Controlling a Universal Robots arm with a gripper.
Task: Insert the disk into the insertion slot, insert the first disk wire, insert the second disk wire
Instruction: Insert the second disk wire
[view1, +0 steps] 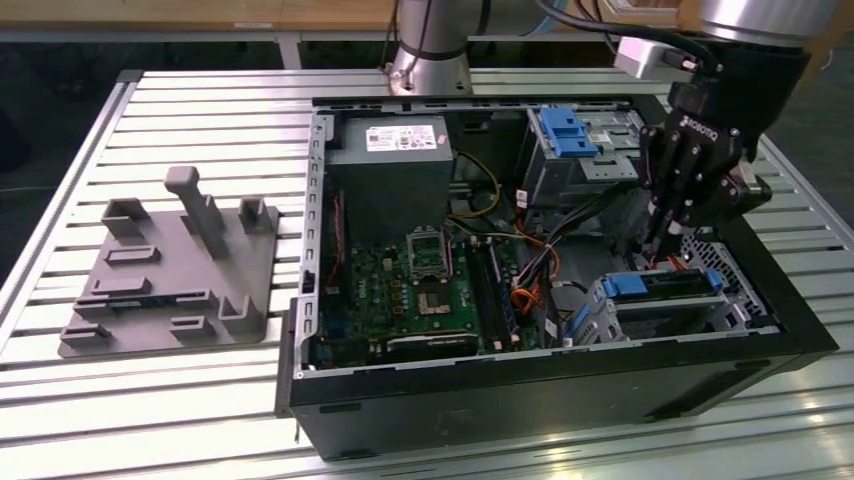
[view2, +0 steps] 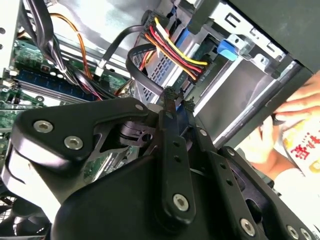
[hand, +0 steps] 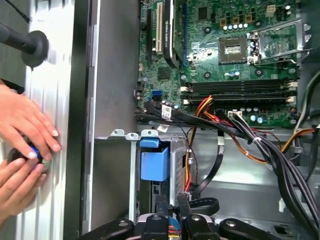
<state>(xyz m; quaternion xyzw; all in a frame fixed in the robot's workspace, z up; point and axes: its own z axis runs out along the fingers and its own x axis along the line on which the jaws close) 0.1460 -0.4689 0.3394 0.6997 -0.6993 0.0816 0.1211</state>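
Observation:
The disk (view1: 661, 285), in its bright blue carrier (hand: 154, 162), lies inside the low silver insertion slot (view1: 731, 292) at the case's corner on the exterior view's right. My gripper (view1: 662, 252) points down at the disk's rear end. Its fingers (view2: 170, 125) stand close together, apparently pinched on the end of a black disk wire (view2: 137, 67) that loops away from the tips. A connector with red, yellow and black wires (view2: 172, 47) sits just beyond the fingertips, against the slot's wall (view2: 235, 85). In the first wrist view my gripper (hand: 172, 201) is beside a black cable loop (hand: 202, 205).
The open computer case (view1: 534, 375) holds a green motherboard (view1: 414, 290), a grey power supply (view1: 390, 150) and a taller cage with a blue latch (view1: 567, 130). A person's hands (hand: 22, 145) rest on the table beside the case wall. A grey fixture (view1: 174, 270) stands at the exterior view's left.

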